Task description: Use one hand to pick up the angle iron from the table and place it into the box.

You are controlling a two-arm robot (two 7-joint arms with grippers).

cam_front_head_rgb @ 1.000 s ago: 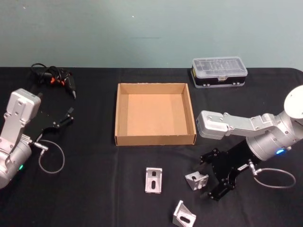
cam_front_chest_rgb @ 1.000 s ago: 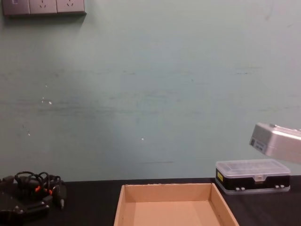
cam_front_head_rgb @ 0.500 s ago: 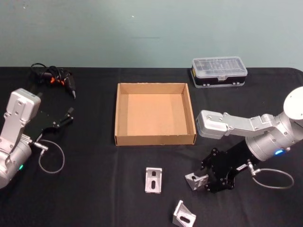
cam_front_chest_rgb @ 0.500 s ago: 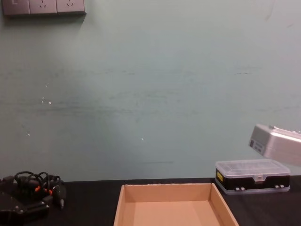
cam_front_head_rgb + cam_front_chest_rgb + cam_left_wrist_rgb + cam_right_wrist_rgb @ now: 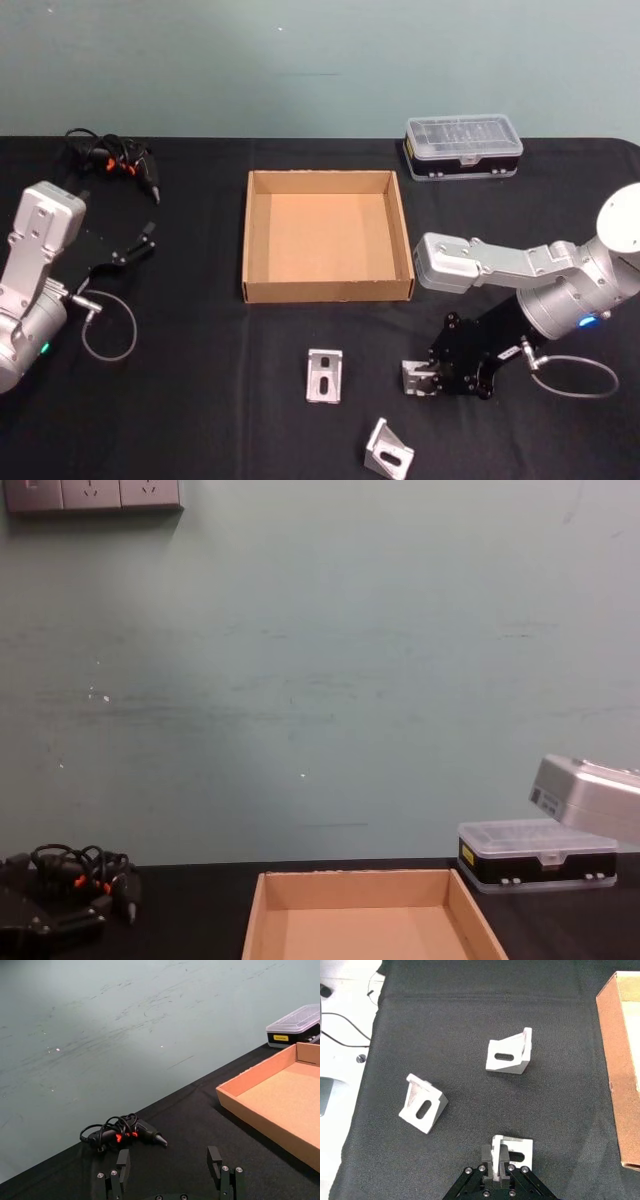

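Three silver angle irons lie on the black table [image 5: 200, 380] in front of the tan cardboard box [image 5: 327, 292]. My right gripper [image 5: 428, 378] is shut on the rightmost angle iron [image 5: 411, 377], low at the table. In the right wrist view its fingers [image 5: 503, 1161] pinch that angle iron's [image 5: 519, 1147] upright flange. A second angle iron [image 5: 324, 375] lies to its left and a third angle iron [image 5: 388, 451] nearer the front edge. The box is empty inside. My left gripper [image 5: 140, 246] stands open at the far left, with nothing in it.
A black case with a clear lid [image 5: 463, 150] sits behind the box to the right. A black corded tool with orange marks [image 5: 115, 165] lies at the back left. Loose grey cables loop beside both arms.
My right gripper has closed its fingers onto the rightmost angle iron and shifted slightly left. The left arm has not moved.
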